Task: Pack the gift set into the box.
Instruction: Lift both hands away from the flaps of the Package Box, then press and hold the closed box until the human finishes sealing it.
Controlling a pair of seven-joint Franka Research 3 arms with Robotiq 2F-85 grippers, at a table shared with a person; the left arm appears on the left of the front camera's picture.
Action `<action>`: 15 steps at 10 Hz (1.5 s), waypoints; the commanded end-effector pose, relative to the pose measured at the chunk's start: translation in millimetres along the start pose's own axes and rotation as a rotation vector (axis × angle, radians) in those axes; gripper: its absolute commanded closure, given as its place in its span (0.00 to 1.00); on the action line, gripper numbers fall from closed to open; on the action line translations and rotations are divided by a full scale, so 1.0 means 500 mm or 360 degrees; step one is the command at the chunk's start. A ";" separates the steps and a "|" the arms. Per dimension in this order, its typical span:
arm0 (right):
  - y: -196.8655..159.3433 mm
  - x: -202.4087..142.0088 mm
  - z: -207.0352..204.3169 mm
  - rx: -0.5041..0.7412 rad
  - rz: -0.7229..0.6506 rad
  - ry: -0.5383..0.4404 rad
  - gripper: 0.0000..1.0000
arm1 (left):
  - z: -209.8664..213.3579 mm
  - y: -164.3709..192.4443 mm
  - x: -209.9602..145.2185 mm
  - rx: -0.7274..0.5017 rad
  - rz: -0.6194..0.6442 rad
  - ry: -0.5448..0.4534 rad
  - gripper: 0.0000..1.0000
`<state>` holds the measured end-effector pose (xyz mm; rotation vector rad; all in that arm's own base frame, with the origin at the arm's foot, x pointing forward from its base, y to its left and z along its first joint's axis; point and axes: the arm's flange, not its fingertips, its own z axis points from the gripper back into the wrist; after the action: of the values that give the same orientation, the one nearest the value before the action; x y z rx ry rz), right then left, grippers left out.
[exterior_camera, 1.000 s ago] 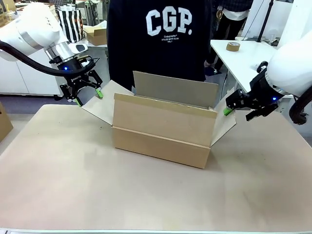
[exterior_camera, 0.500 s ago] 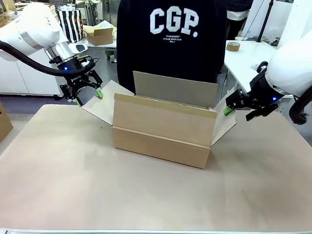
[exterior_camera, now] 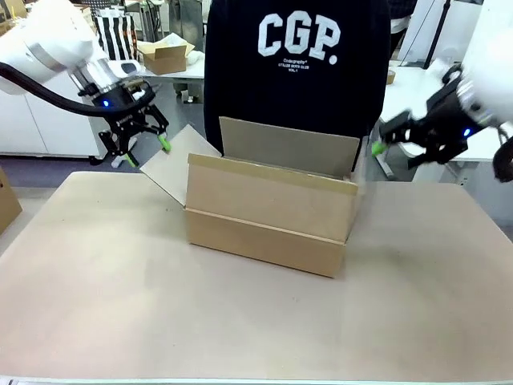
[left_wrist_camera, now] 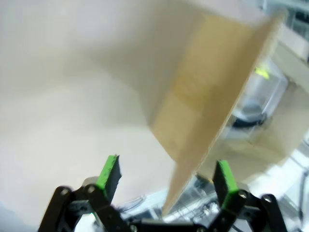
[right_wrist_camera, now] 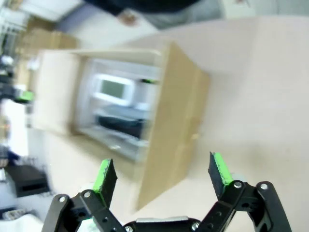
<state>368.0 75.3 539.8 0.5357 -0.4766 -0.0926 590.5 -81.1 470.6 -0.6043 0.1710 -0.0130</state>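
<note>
1. Box (exterior_camera: 268,216) sits on the table (exterior_camera: 120,313), about mid-table and at an angle to the front camera. Its top is open. Its back flap (exterior_camera: 288,147) stands upright.
2. The left-side flap (exterior_camera: 170,163) slants up and outward from the box's left end.
3. The right end of the box is blurred in the front view, so I cannot tell the flap angle there.
4. Left gripper (exterior_camera: 147,152) is above the table at the outer edge of the left-side flap, fingers spread.
5. In the left wrist view, the left gripper (left_wrist_camera: 166,176) is wide apart. The flap edge (left_wrist_camera: 193,145) runs up between the two green pads, nearer the picture-right pad. I cannot tell whether it touches the pad, and nothing is clamped.
6. Right gripper (exterior_camera: 394,144) is in the air off the box's right end, at about back-flap height and clear of the table. It is motion-blurred.
7. In the right wrist view, the right gripper (right_wrist_camera: 161,174) has its fingers spread with nothing between them. It looks at the box (right_wrist_camera: 181,111) from the end and into the open top.
8. Light and dark contents (right_wrist_camera: 116,108) lie inside the box, too blurred to identify.
9. A person (exterior_camera: 296,72) in a dark printed sweatshirt stands just behind the box at the far edge of the table.
10. A small carton (exterior_camera: 164,56) sits on a bench far back left.
</note>
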 end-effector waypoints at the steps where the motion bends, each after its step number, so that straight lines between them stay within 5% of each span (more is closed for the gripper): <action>1: -0.052 -0.029 0.194 0.0591 -0.0235 0.0241 0.00 | 0.168 0.016 -0.152 -0.0412 -0.0118 0.0182 0.00; 2: -0.113 -0.053 0.264 0.0740 -0.0293 0.0322 0.00 | 0.216 0.056 -0.235 -0.0659 -0.0290 0.0327 0.00; 4: -0.200 -0.097 0.305 0.0912 -0.0238 0.0496 0.00 | 0.243 0.126 -0.334 -0.1141 -0.0616 0.0276 0.00; 6: -0.289 -0.117 0.313 0.1052 -0.0488 0.0317 0.00 | 0.224 0.184 -0.359 -0.1315 -0.0782 0.0091 0.00; 7: -0.203 -0.133 0.345 0.0996 -0.0261 0.0434 0.00 | 0.295 0.119 -0.373 -0.1084 -0.0646 0.0146 0.00; 15: -0.203 -0.133 0.345 0.0996 -0.0261 0.0434 0.00 | 0.295 0.119 -0.373 -0.1084 -0.0646 0.0146 0.00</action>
<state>229.3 -80.1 587.6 1.1712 -0.1679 -0.0537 430.0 63.4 585.3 -1.3223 0.1344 -0.3894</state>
